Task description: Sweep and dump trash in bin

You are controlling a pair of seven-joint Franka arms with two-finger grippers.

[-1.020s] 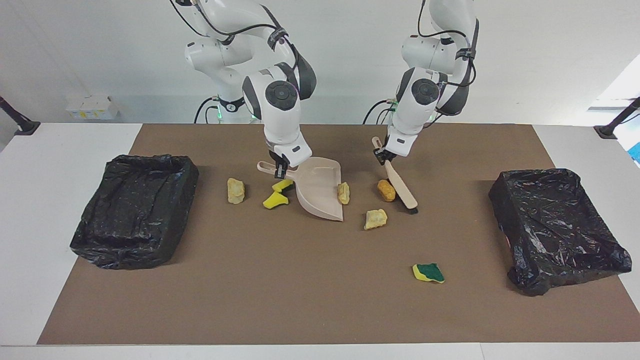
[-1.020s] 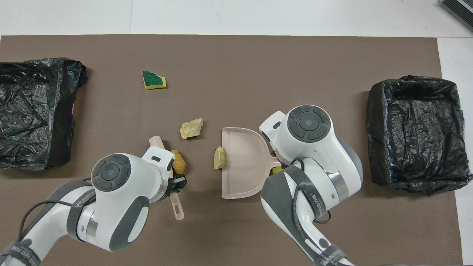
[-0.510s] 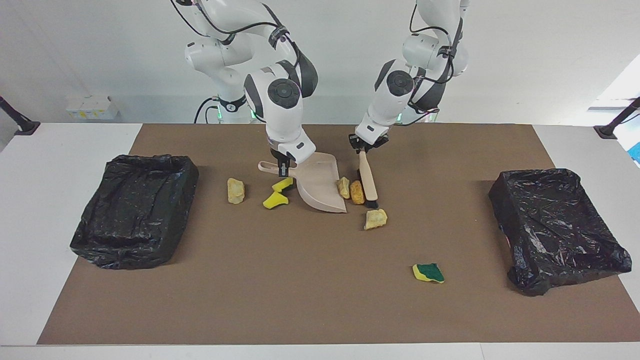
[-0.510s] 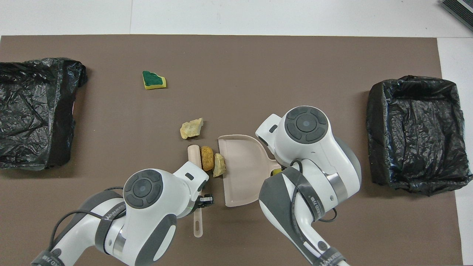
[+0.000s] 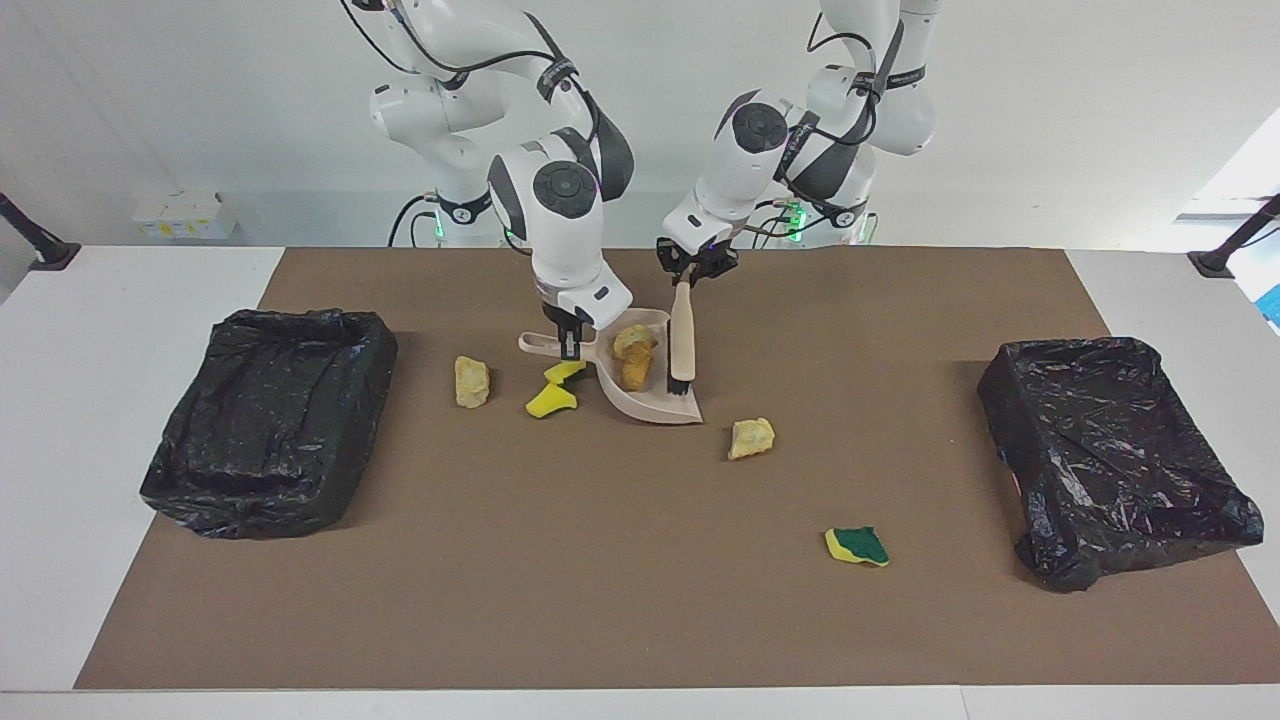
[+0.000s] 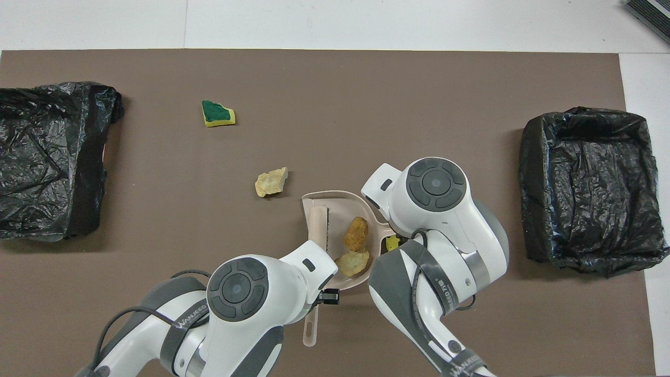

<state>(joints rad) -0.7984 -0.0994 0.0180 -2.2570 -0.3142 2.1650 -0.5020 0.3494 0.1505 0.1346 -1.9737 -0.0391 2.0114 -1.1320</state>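
My right gripper is shut on the handle of the beige dustpan, whose mouth rests on the mat. Inside it lie two pieces of trash, an orange-brown lump and a pale lump. My left gripper is shut on the beige brush, whose black bristles stand in the pan's mouth. Loose trash on the mat: yellow sponge pieces by the pan's handle, a pale lump, another pale lump, and a yellow-and-green sponge.
Two bins lined with black bags stand on the brown mat, one at the right arm's end and one at the left arm's end. In the overhead view the right arm hides its gripper and most of the yellow sponges.
The left gripper swept the brush toward the right arm's end, pushing the orange-brown and pale lumps into the dustpan. The right gripper shifted the pan slightly.
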